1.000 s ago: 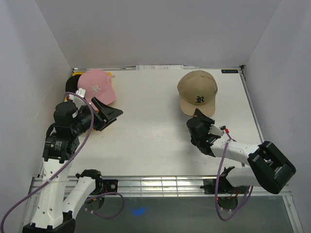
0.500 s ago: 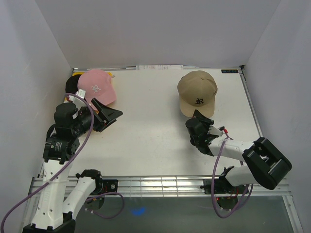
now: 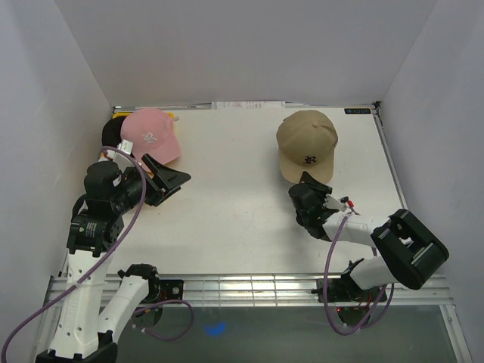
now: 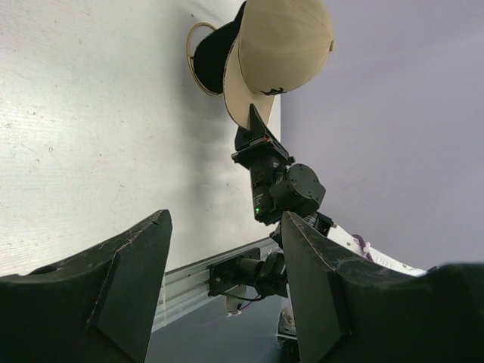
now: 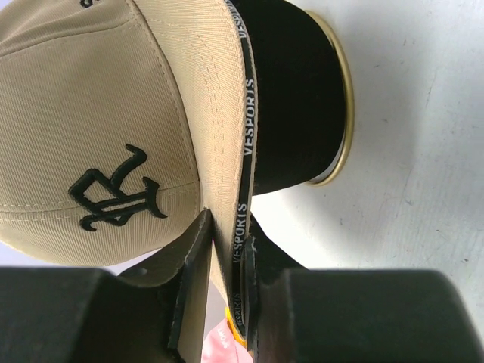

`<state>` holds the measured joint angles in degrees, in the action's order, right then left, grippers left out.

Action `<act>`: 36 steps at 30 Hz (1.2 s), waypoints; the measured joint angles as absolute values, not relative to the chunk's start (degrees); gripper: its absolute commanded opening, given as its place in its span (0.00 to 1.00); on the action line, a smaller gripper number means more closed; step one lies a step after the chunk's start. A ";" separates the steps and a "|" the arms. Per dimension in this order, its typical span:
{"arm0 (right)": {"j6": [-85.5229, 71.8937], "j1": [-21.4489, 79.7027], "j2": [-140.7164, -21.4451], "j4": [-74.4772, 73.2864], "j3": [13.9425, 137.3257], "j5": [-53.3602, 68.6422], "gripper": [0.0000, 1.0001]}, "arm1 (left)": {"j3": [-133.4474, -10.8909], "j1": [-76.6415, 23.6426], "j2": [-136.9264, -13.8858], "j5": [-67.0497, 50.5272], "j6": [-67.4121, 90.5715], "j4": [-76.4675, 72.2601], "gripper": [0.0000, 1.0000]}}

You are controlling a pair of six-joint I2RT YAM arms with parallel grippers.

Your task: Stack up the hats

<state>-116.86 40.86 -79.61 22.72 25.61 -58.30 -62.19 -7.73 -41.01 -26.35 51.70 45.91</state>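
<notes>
The tan hat [image 3: 306,144] sits at the back right over a black form ringed by the gold wire stand [image 5: 344,98], brim toward me. My right gripper [image 3: 306,181] is at the brim's tip; in the right wrist view its jaws [image 5: 227,234] stand tight on either side of the tan brim [image 5: 223,151] and its lettered band. The pink hat [image 3: 150,134] lies at the back left, with a dark shape [image 3: 108,134] at its left side. My left gripper [image 3: 178,180] hovers open in front of the pink hat, nothing between its fingers [image 4: 223,227].
A yellow tray edge [image 3: 172,117] shows behind the pink hat. White walls close in the table on the left, back and right. An aluminium rail [image 3: 249,287] runs along the near edge. The right arm's elbow [image 3: 408,249] sits low at the front right.
The tan hat has barely moved. The right arm's elbow has drifted left. The left arm has not moved.
</notes>
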 measured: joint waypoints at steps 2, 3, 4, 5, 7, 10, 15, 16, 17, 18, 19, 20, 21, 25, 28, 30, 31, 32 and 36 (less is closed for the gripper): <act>-116.86 40.71 -80.07 22.83 25.61 -58.08 0.22 | -62.11 -7.73 -41.01 -26.37 51.68 45.89 0.70; -116.84 40.60 -80.31 23.00 25.63 -58.04 0.22 | -62.02 -7.73 -40.97 -26.35 51.68 45.89 0.70; -116.84 40.49 -80.51 23.07 25.65 -57.91 0.23 | -61.87 -7.73 -40.91 -26.35 51.70 45.91 0.70; -116.81 40.47 -80.68 23.11 25.71 -57.89 0.23 | -61.78 -7.73 -40.86 -26.35 51.68 45.95 0.70; -116.81 40.42 -81.01 23.31 25.74 -57.87 0.23 | -61.63 -7.73 -40.82 -26.35 51.68 45.93 0.70; -116.77 40.18 -81.36 23.64 25.74 -57.65 0.24 | -61.56 -7.73 -40.77 -26.35 51.68 45.95 0.70; -116.36 39.81 -82.19 23.81 26.06 -57.14 0.27 | -61.54 -7.73 -40.64 -26.35 51.68 45.95 0.70; -116.36 39.75 -82.46 23.81 26.11 -56.93 0.29 | -61.54 -7.73 -40.62 -26.35 51.68 45.95 0.70; -116.33 39.70 -82.67 23.81 26.13 -56.80 0.31 | -61.54 -7.73 -40.60 -26.35 51.68 45.95 0.70; -116.31 39.68 -82.89 23.81 26.13 -56.75 0.33 | -61.54 -7.73 -40.60 -26.35 51.68 45.95 0.70; -116.16 39.64 -83.07 23.77 26.13 -56.53 0.36 | -61.54 -7.73 -40.60 -26.35 51.68 45.95 0.70; -115.98 39.53 -83.24 23.64 26.13 -56.23 0.38 | -61.54 -7.73 -40.60 -26.35 51.68 45.95 0.70; -115.83 39.42 -83.44 23.44 26.13 -55.88 0.42 | -61.54 -7.73 -40.60 -26.33 51.68 45.95 0.70; -115.11 39.16 -84.07 22.37 26.13 -54.46 0.47 | -61.54 -7.73 -40.60 -26.33 51.70 46.00 0.70; -114.89 39.00 -84.12 21.87 26.13 -53.78 0.51 | -61.54 -7.73 -40.56 -26.33 51.68 46.09 0.70; -114.34 38.98 -84.20 20.95 26.13 -53.21 0.52 | -61.54 -7.73 -40.49 -26.30 51.68 46.11 0.70; -113.91 38.96 -84.36 20.58 26.13 -52.88 0.55 | -61.54 -7.73 -40.45 -26.30 51.68 46.13 0.70; -113.21 38.96 -84.51 19.68 26.15 -52.03 0.56 | -61.54 -7.73 -40.42 -26.28 51.68 46.13 0.70; -110.91 39.00 -86.19 14.92 25.45 -49.69 0.59 | -61.54 -7.73 -40.38 -26.22 51.68 46.22 0.70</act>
<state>-110.91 39.00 -86.19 14.92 25.45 -49.69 -61.54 -7.73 -40.38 -26.22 51.68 46.22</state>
